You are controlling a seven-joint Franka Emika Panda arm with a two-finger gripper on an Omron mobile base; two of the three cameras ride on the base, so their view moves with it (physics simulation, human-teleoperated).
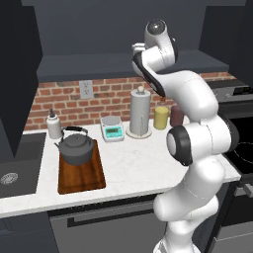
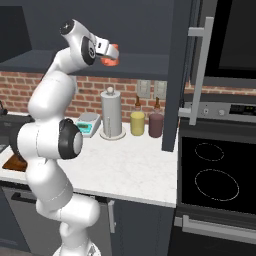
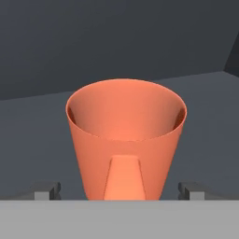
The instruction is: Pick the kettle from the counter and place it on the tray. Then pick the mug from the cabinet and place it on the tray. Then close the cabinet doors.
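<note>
Hand view puts the mug (image 3: 126,140) right in front of me, upright on the dark shelf of the cabinet (image 3: 116,42), its open mouth towards the top of the frame and its side handle facing me at the bottom centre. My 2 fingertips (image 3: 46,190) stand wide apart, 1 on each side of the mug's base, with a gap between each tip and the orange wall, so my pincer (image 3: 119,191) is open and grips nothing.

From the right base view, my arm reaches up to the cabinet shelf, and the mug (image 2: 111,56) shows as an orange patch just past my hand at the shelf's front edge. A cabinet door (image 2: 181,75) stands open to the right, its long silver bar handle (image 2: 202,70) upright.

From the left base view, the kettle (image 1: 75,147) sits on the far end of the tray (image 1: 81,174), which lies on the counter (image 1: 143,163) beside the sink (image 1: 15,168). Along the brick wall stand a white bottle (image 1: 53,124), a small scale (image 1: 112,128), the paper-towel cylinder (image 1: 140,112), a yellow jar (image 1: 160,117) and a maroon jar (image 1: 176,115). The black stove (image 2: 215,175) lies to the right of the counter.
</note>
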